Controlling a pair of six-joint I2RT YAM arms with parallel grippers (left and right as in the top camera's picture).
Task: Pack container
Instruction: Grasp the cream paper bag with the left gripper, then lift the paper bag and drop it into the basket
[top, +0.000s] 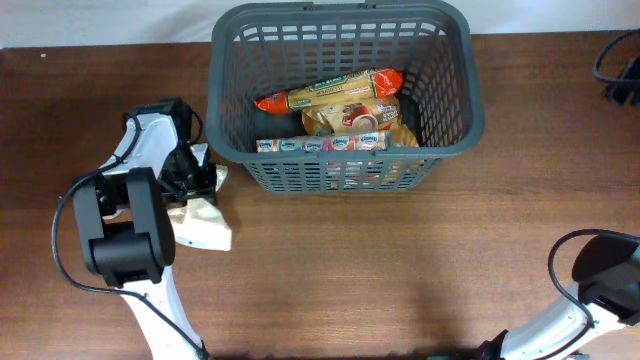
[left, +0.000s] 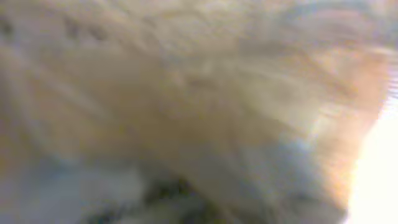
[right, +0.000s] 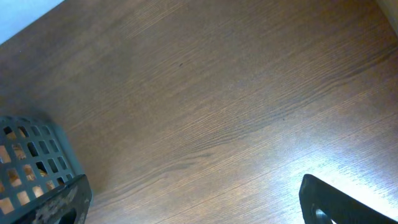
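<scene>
The container, a dark grey slotted basket (top: 455, 95), stands at the back middle of the table. It holds an orange-ended snack packet (top: 330, 95), a brown bag (top: 360, 122) and a row of small tissue packs (top: 320, 145). My left gripper (top: 200, 182) is down beside the basket's left wall, on the upper end of a cream bag (top: 205, 228) lying on the table. That bag (left: 186, 93) fills the blurred left wrist view and hides the fingers. My right gripper (right: 193, 205) is open and empty over bare wood; a corner of the basket (right: 37, 155) shows at its left.
The brown wooden table (top: 400, 260) has its far edge against a white wall. Black cables (top: 620, 65) lie at the far right. My right arm (top: 600, 285) sits at the front right corner.
</scene>
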